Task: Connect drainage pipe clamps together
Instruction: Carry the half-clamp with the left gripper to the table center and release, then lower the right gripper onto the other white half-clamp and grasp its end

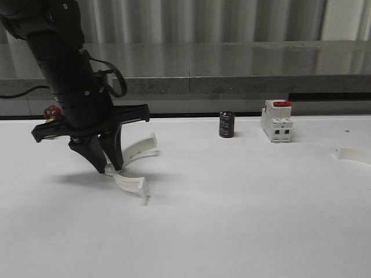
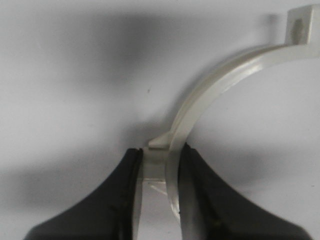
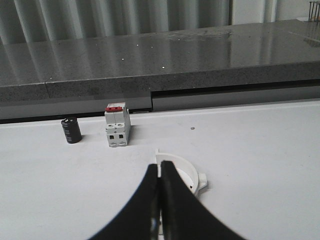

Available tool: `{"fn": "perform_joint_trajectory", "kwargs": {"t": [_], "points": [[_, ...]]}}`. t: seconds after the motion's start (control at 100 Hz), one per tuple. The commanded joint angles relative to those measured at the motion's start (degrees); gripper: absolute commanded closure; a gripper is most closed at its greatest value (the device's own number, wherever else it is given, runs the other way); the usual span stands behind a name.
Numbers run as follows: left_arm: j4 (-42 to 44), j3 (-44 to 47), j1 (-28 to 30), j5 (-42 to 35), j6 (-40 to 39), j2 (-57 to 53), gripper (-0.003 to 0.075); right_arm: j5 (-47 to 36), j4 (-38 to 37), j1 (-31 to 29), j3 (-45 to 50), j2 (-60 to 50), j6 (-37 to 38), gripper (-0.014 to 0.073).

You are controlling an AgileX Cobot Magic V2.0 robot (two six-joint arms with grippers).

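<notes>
- Our left gripper [image 1: 110, 166] is clamped on the middle of a drainage pipe clamp half [image 1: 132, 184]; one end of that half touches the white table [image 1: 243, 220].
- Just behind it lies the same half's other end [image 1: 141, 149].
- Our right gripper [image 3: 160, 210] has its fingers pressed together, empty, above another clamp half [image 3: 187, 175].
- Beyond that gripper stand a breaker [image 3: 117, 125] and a black capacitor [image 3: 71, 130].

dim, soft shadows, perhaps slight blur
</notes>
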Motion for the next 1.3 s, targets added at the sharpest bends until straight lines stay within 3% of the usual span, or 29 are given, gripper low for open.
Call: {"fn": "perform_joint_trajectory", "kwargs": {"t": [0.0, 0.17, 0.25, 0.44, 0.8, 1.29], "points": [[-1.1, -2.0, -0.5, -1.0, -0.8, -2.8, 0.0637, -4.4, -0.5, -0.2, -0.9, -1.1, -0.1, 0.0659], [-1.3, -3.8, -0.5, 0.5, -0.8, -2.9, 0.0377, -4.4, -0.5, -0.2, -0.9, -1.1, -0.1, 0.0659], [-1.3, -5.5, -0.5, 1.6, -0.8, -3.1, 0.0343, -4.4, -0.5, -0.2, -0.9, -1.1, -0.1, 0.0659], [-0.2, -8.4, -0.5, 4.9, 1.3, -6.7, 0.0398, -4.4, -0.5, -0.2, -0.9, -1.1, -0.1, 0.0659], [2.1, -5.6, 3.9, 9.6, 8.1, -21.1, 0.0742, -4.4, -0.5, -0.2, -0.9, -1.1, -0.1, 0.0659], [10.6, 13.3, 15.8, 2.2, 8.5, -47.9, 0.0741, -4.4, -0.5, -0.2, -0.9, -1.1, -0.1, 0.0659]]}}
